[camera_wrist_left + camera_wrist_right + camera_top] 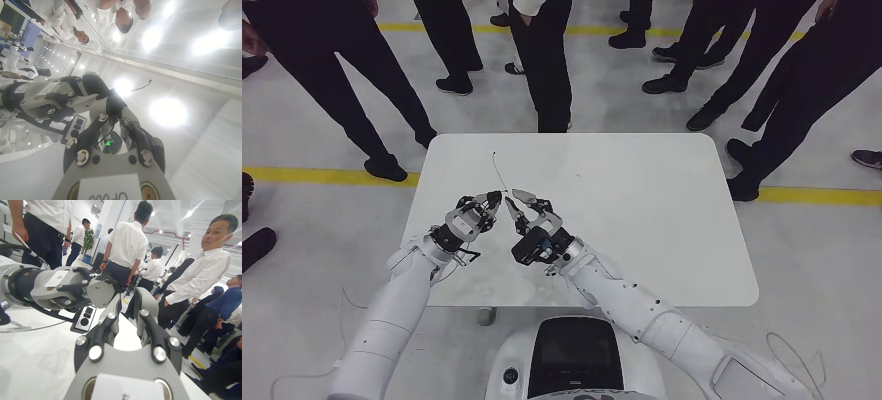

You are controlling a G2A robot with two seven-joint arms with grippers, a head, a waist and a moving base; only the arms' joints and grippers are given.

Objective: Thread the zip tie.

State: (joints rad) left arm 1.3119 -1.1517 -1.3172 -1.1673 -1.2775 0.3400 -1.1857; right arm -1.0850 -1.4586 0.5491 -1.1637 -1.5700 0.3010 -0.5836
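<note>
Item: zip tie (499,172), a thin dark strip in one length, unlooped. Location: held up above the white table (662,220), over the part of it nearest the robot. It is pinched near one end by the left gripper (490,202), whose fingers are pressed together on the strip. The rest stands free, pointing away from the robot, and ends in the small square head (150,81). In the left wrist view a short run of the strip also trails back between that gripper's fingers. Right gripper (515,206): fingers spread apart and holding nothing, tip to tip with the left gripper, just beside the pinch point. Whether it touches the strip cannot be told. Condition of task: the strip is off the table and held between the two arms. Outstanding, by judgement: no loop is formed, the tail is not entered in the head, and the head and the held end are well apart. The right gripper has yet to take a hold; the strip is to be bent round and the tail fed through the head and drawn.
</note>
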